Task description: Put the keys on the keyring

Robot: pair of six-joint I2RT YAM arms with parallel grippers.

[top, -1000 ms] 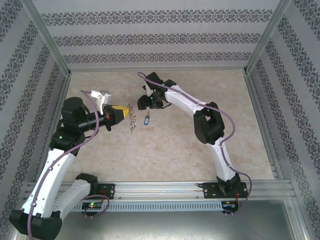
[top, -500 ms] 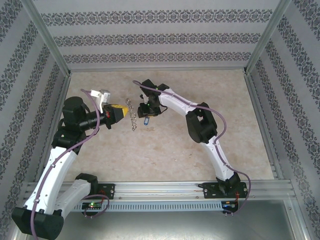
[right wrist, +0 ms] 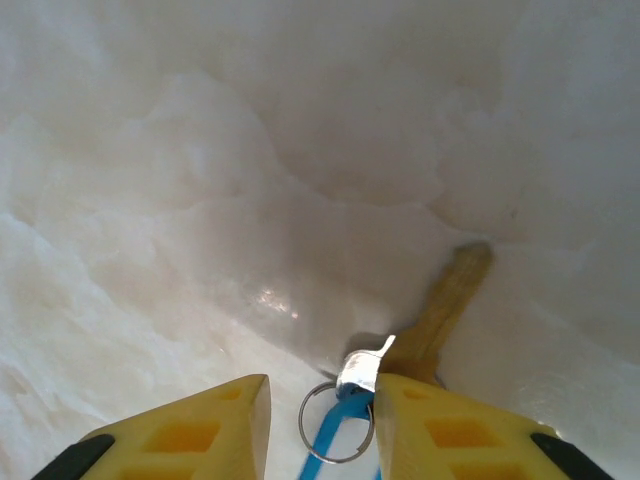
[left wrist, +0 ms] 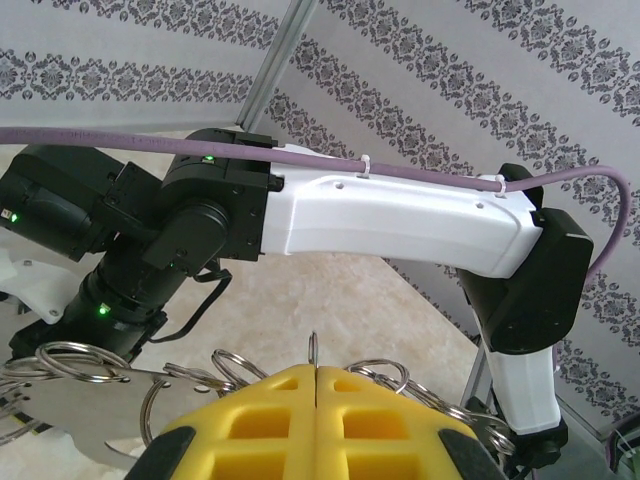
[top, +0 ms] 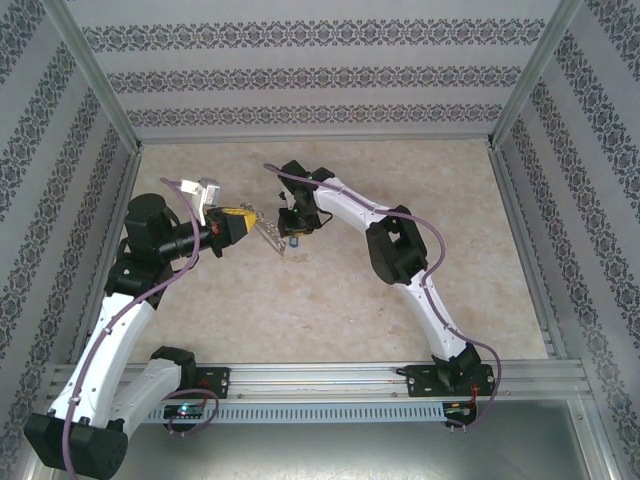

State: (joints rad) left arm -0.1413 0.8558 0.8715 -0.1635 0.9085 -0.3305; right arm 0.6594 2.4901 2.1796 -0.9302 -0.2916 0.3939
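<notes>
Two grippers meet near the middle of the table [top: 330, 300] in the top view. The left gripper [top: 247, 222] is closed on the keyring [top: 268, 234], and the long axis of the loop runs on a diagonal, from upper left beside the fingers to lower right. Just right of it the right gripper [top: 295, 228] points down at the key [top: 298, 240]. The key is only a small blue spot on the table here, so I cannot tell its direction.

From the left wrist, the left gripper [left wrist: 315, 385] has its yellow fingers [left wrist: 250, 420] pressed together, and a thin wire of the keyring [left wrist: 225, 365] stands up between them. Small rings and grey metal pieces hang on both sides – the top view is too small to show this detail. Behind them is the right arm [left wrist: 400, 225].

From the right wrist, the right gripper [right wrist: 322, 385] is partly open, with the key [right wrist: 335, 445] lying on the table [right wrist: 200, 150] between the fingers. The blue head with a small ring is nearest the camera, and the brass-coloured part leads up and to the right. The right finger [right wrist: 450, 425] seems to touch it – the other finger stands apart from it.
</notes>
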